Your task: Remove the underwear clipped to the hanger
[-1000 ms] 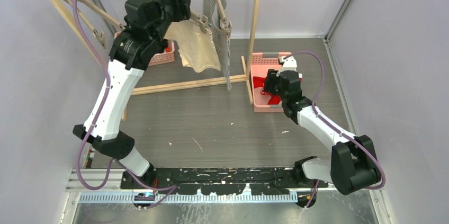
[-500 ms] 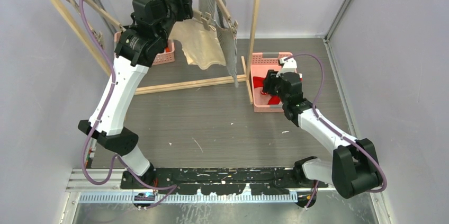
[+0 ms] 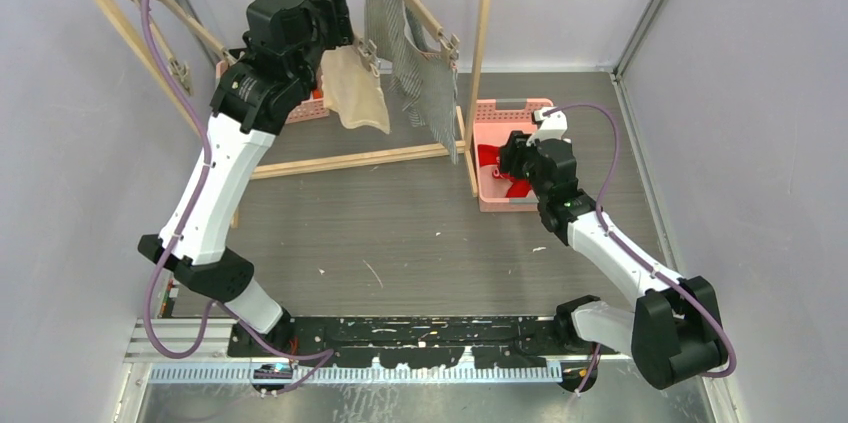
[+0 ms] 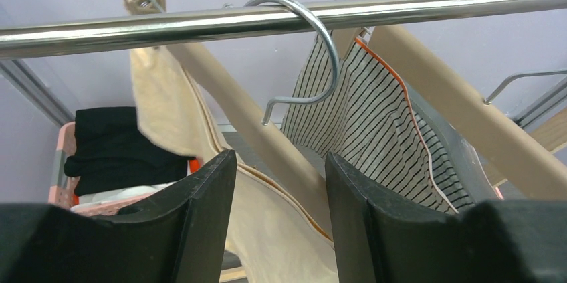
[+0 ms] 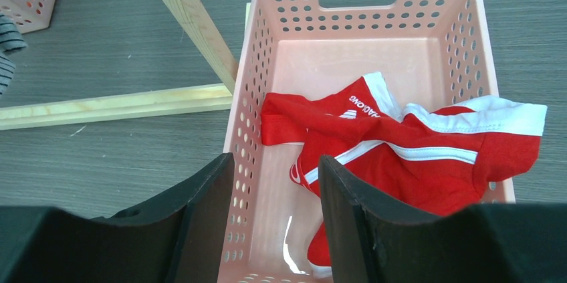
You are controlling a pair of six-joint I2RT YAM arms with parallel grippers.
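The left end effector (image 4: 281, 162) is raised close under the metal rail (image 4: 167, 27) of the wooden rack (image 3: 484, 13). Its fingers are apart and nothing is between them. Just in front of it, the cream-beige boxer briefs (image 4: 167, 109) and the grey striped boxer briefs (image 4: 361, 122) hang side by side from wooden hangers (image 4: 267, 142). One wire hook (image 4: 321, 22) sits over the rail. The right end effector (image 5: 276, 162) hovers above a pink basket (image 5: 468, 42) on the tabletop (image 3: 400, 223), also released and empty. The red boxer briefs (image 5: 401, 156) lie crumpled inside this basket. Folded black clothes (image 4: 114, 142) rest in a second pink basket (image 4: 57, 162) behind the rack.
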